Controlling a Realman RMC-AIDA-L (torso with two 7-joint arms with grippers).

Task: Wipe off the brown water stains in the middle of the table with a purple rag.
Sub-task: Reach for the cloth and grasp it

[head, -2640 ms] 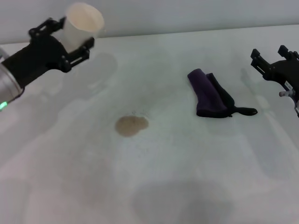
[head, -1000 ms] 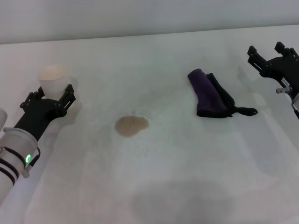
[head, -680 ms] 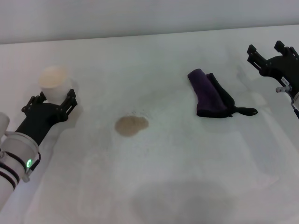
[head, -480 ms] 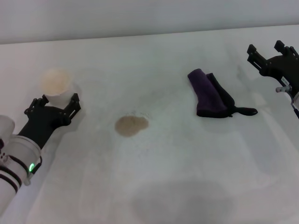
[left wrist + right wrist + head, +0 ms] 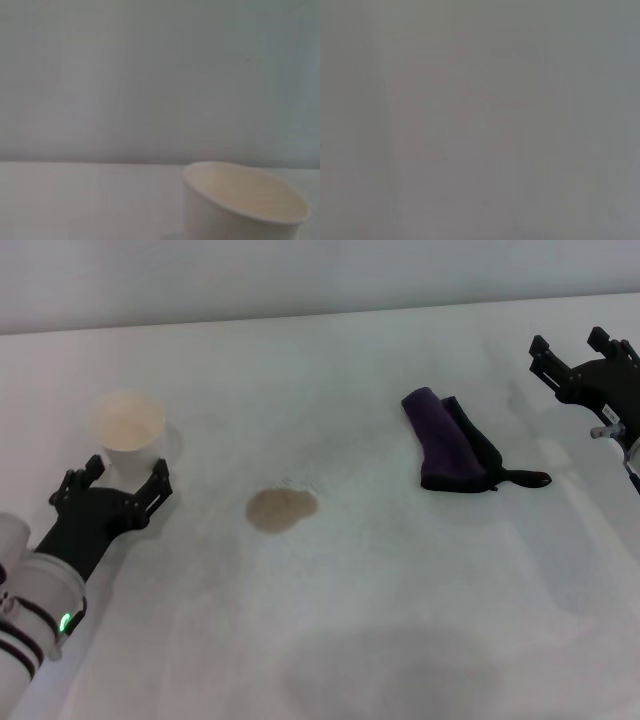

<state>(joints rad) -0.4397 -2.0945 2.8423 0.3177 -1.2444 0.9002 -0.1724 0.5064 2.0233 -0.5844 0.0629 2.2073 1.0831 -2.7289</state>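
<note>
On the white tabletop, the left pincer gapes empty just near of the cup, the right pincer spread far right of the purple rag.

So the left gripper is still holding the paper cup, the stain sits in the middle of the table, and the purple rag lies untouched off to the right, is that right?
Not quite. The head view shows the left gripper open and just short of the paper cup, which stands on its own on the table. The rest holds: the brown water stain sits mid-table and the purple rag lies untouched to the right.
</note>
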